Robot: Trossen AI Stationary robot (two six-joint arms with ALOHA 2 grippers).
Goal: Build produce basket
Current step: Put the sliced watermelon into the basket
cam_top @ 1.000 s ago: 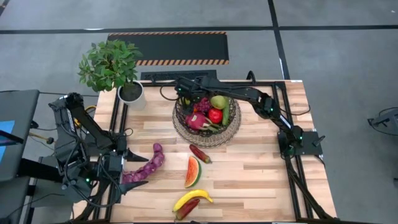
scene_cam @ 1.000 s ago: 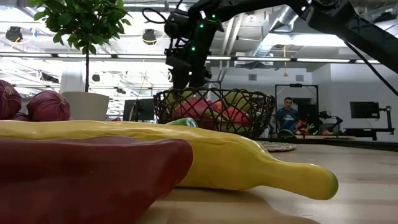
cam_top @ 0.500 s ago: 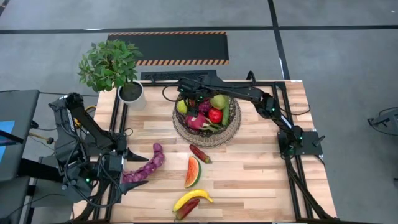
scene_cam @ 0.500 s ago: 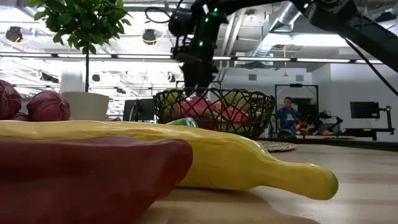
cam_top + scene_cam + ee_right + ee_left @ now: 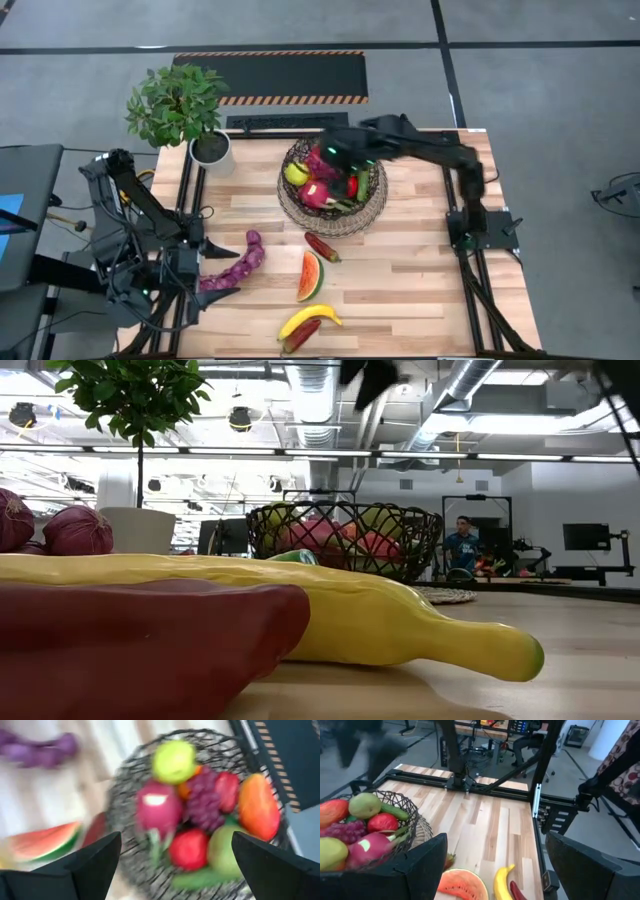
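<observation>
- The round dark woven-wire basket (image 5: 333, 190) with its tan wicker base sits at about twelve o'clock on the pale wooden plank table (image 5: 420, 290), toward the far edge. It already holds a pink dragon fruit (image 5: 318, 195), a yellow-green apple (image 5: 295, 173), purple grapes (image 5: 202, 805) and red pieces.
- The right gripper (image 5: 335, 152) hangs above the basket. Its two dark fingers stand wide apart in the right wrist view, with nothing between them.
- The left gripper (image 5: 205, 290) waits high at about eight o'clock over the table, jaws spread wide and empty.
- Five pieces lie outside the basket: a long purple knobbly string (image 5: 240, 265) at eight o'clock, a small red pepper (image 5: 322, 246) just on the near side of the basket, a watermelon slice (image 5: 311, 275) near the centre, and a yellow banana (image 5: 308, 320) touching another dark red pepper (image 5: 300, 336) at six o'clock.
- The relation that matters, as I judge it: the purple string starts just beside the left gripper, and its long axis runs from there toward two o'clock, up to the basket. The left arm is much the nearer to it.
- The watermelon and banana lie between the arms; the red pepper by the basket lies nearer the right gripper.
- A leafy green plant in a white pot (image 5: 210, 150) stands at ten o'clock from the basket, so a carry from the left should keep clear of it. The middle of the table offers open room.
</observation>
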